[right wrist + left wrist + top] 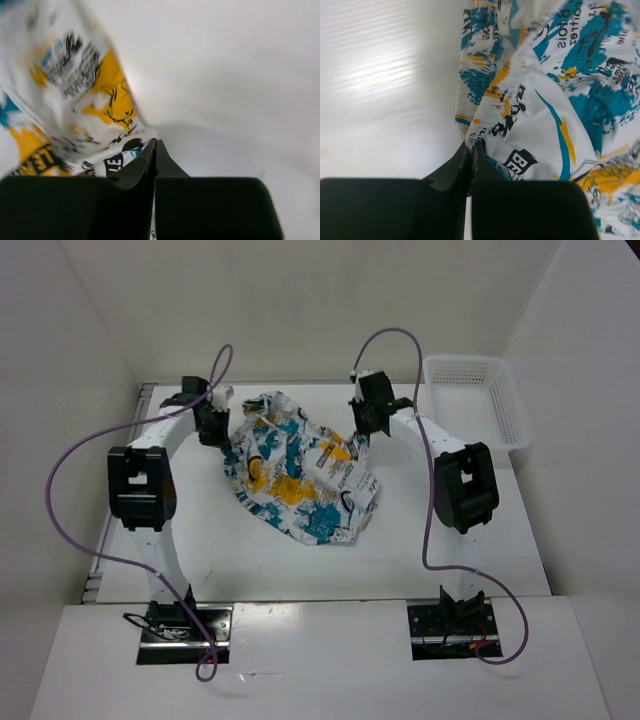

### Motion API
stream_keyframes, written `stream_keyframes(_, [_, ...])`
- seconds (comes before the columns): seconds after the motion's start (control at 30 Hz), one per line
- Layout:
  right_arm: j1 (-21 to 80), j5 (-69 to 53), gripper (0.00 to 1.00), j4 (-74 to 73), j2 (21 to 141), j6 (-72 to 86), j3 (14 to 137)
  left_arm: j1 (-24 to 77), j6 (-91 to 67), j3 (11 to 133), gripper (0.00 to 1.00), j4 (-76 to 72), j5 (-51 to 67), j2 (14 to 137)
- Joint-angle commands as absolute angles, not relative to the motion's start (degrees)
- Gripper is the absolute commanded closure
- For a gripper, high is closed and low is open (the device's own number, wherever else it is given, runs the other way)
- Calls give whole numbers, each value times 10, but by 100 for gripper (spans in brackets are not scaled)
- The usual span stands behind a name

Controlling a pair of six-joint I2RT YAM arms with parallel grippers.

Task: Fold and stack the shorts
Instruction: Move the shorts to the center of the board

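Observation:
The shorts (pixel 296 472), white with teal, yellow-orange and black print, lie rumpled in the middle of the table. My left gripper (pixel 214 428) is at their far left corner, shut on the gathered waistband (pixel 481 131), which comes out from between its tips (pixel 471 145). My right gripper (pixel 366 430) is at their far right edge, shut on a hem of the shorts (pixel 112 127) that comes out at its tips (pixel 154 142). Both hold the cloth raised at the far side.
A white mesh plastic basket (pixel 478 400) stands at the far right of the table. White walls close in the back and both sides. Purple cables loop over both arms.

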State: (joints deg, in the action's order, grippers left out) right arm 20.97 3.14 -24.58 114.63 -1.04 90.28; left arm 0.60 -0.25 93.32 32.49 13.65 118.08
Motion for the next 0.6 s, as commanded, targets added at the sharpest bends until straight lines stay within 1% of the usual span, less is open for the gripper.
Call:
stream_keyframes(0.0, [212, 164, 100, -163, 1196, 8, 1052, -52, 0, 900, 100, 336, 105, 1079])
stream_keyframes(0.03, [212, 181, 75, -163, 1208, 8, 1108, -58, 0, 864, 100, 336, 100, 1065])
stream_keyframes(0.07, [212, 191, 50, -163, 1217, 8, 1129, -58, 0, 845, 100, 336, 100, 1043])
stream_keyframes(0.1, [212, 191, 38, -163, 1223, 8, 1145, -58, 0, 825, 100, 336, 100, 1034])
stream_keyframes(0.13, [212, 191, 30, -173, 1223, 8, 1156, -58, 0, 808, 100, 336, 107, 1019])
stream_keyframes(0.2, [212, 160, 18, -184, 1210, 13, 1147, -58, 0, 770, 100, 330, 107, 1006])
stream_keyframes(0.23, [212, 147, 12, -201, 1180, 13, 1117, -58, 0, 759, 100, 324, 107, 999])
stream_keyframes(0.27, [212, 129, 9, -212, 1159, 18, 1095, -58, 0, 750, 100, 323, 107, 985])
stream_keyframes(0.3, [212, 73, 9, -224, 1137, 18, 1071, -58, 0, 739, 100, 316, 107, 977])
stream_keyframes(0.33, [212, 29, 9, -255, 1087, 18, 1010, -58, 0, 722, 100, 316, 107, 964])
stream_keyframes(0.37, [212, -18, 9, -272, 1063, 18, 977, -58, 0, 714, 100, 316, 107, 959])
stream_keyframes(0.4, [212, -110, 9, -286, 1042, 26, 940, -58, 0, 708, 100, 316, 107, 959])
stream_keyframes(0.43, [212, -148, 9, -298, 1025, 36, 870, -58, 0, 701, 100, 316, 107, 951])
stream_keyframes(0.5, [218, -194, 9, -297, 1004, 69, 811, -58, 0, 691, 100, 311, 112, 944])
stream_keyframes(0.53, [218, -194, 9, -292, 1004, 96, 778, -58, 0, 684, 100, 311, 112, 931])
stream_keyframes(0.57, [218, -194, 11, -283, 1013, 103, 771, -58, 0, 684, 100, 317, 113, 926])
